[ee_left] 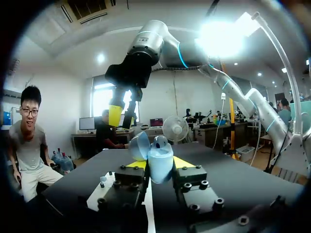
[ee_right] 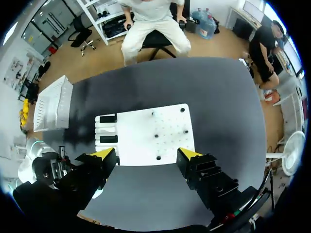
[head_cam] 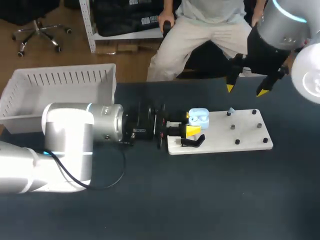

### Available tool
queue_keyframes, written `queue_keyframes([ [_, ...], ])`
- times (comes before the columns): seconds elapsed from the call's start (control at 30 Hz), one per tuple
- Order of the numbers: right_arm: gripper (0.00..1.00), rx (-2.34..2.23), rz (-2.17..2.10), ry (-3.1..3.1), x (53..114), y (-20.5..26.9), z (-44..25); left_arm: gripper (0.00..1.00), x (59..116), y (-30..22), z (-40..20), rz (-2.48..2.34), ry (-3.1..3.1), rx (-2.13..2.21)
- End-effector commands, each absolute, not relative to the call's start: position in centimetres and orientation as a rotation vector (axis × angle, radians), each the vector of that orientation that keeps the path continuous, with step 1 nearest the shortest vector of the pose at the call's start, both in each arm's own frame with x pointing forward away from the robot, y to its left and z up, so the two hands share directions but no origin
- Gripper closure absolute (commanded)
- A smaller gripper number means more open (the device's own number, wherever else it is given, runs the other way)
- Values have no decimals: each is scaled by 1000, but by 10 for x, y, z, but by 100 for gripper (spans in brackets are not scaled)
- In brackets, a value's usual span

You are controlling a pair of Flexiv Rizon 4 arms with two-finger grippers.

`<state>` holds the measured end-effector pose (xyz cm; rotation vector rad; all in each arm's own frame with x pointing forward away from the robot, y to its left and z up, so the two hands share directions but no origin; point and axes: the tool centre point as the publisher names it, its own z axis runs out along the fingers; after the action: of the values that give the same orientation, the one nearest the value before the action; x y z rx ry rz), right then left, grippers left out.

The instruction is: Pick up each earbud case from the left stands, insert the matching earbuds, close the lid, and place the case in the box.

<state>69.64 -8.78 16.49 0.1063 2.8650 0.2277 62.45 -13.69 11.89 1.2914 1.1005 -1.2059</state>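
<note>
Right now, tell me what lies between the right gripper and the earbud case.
Only air: in the left wrist view the right gripper hangs raised beyond the earbud case, with nothing between them.

Tabletop (head_cam: 200, 200): dark, matte, wide.
Floor (head_cam: 75, 60): brown wood, seen past the far edge of the tabletop.
Furniture: office chair (head_cam: 40, 34) on castors and white shelf rack (head_cam: 90, 25), both standing on the floor.
Walls (ee_left: 63, 97): white, plain.
Window (ee_left: 99, 104): bright, in the far wall.
Light: strong ceiling lamp (ee_left: 223, 36), glaring.
</note>
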Motion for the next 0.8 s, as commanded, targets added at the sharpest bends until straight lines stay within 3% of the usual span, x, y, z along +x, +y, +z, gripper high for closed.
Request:
queue_keyframes([
  [0.03, 0, 39, 184, 2896, 724, -82, 131, 100, 624, -137, 118, -1202, 1098, 1287],
  [0.3, 3, -6, 177, 2930, 738, -103, 94, 100, 624, -137, 118, -1202, 1098, 1287],
  [0.4, 12, -36, 151, 2944, 742, -105, 82, 100, 624, -137, 118, -1202, 1098, 1287],
  [0.57, 15, -43, 155, 2963, 751, -107, 72, 100, 624, -137, 118, -1202, 1098, 1287],
  [0.7, 28, -66, 158, 2977, 753, -104, 63, 100, 624, -137, 118, -1202, 1098, 1287],
  [0.8, 31, -79, 167, 2990, 755, -102, 56, 100, 624, -137, 118, -1202, 1098, 1287],
])
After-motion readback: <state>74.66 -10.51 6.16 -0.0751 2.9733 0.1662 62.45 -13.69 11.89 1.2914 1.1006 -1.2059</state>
